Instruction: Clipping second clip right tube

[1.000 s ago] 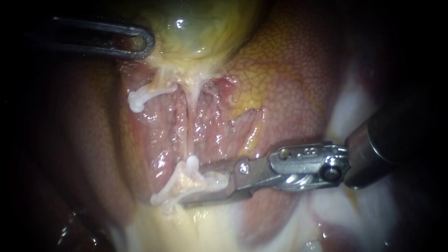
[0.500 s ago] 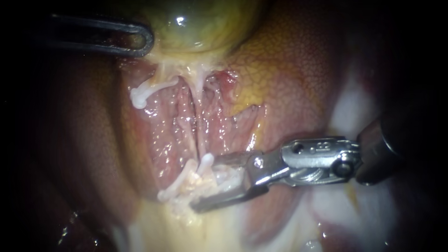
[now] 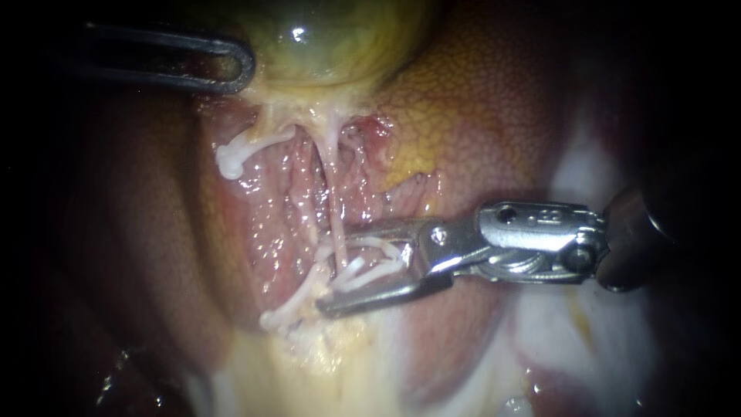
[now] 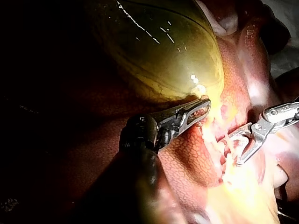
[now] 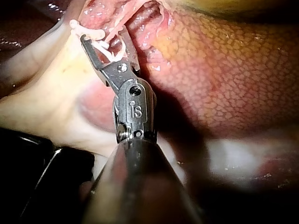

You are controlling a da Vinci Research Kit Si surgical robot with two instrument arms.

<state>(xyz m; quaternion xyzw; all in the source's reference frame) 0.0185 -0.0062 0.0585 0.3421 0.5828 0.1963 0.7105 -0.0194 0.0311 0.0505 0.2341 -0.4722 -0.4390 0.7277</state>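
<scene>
The pale right tube (image 3: 333,181) runs down from the greenish gallbladder (image 3: 332,46) into the gap of my right instrument (image 3: 332,270). Its two metal jaws stand open astride the tube. A white clip (image 3: 374,259) lies between them, narrower than their spread. A second white clip (image 3: 289,307) sits lower down, just beyond the lower jaw's tip. The left tube carries a white clip (image 3: 230,161). My left instrument (image 3: 245,69) is shut on the gallbladder's lower edge, seen closer in the left wrist view (image 4: 204,105). The right wrist view shows the open jaws (image 5: 103,35) around white strands.
Mottled reddish liver (image 3: 478,131) flanks the raw pink bed (image 3: 278,224) where the tubes run. Pale yellow-white fatty tissue (image 3: 324,371) spreads below the clips. My right instrument's dark shaft (image 3: 641,247) comes in over whitish tissue (image 3: 587,177).
My right instrument has moved up and to the right along the tube. Its jaws have spread wider. The left instrument has kept its hold.
</scene>
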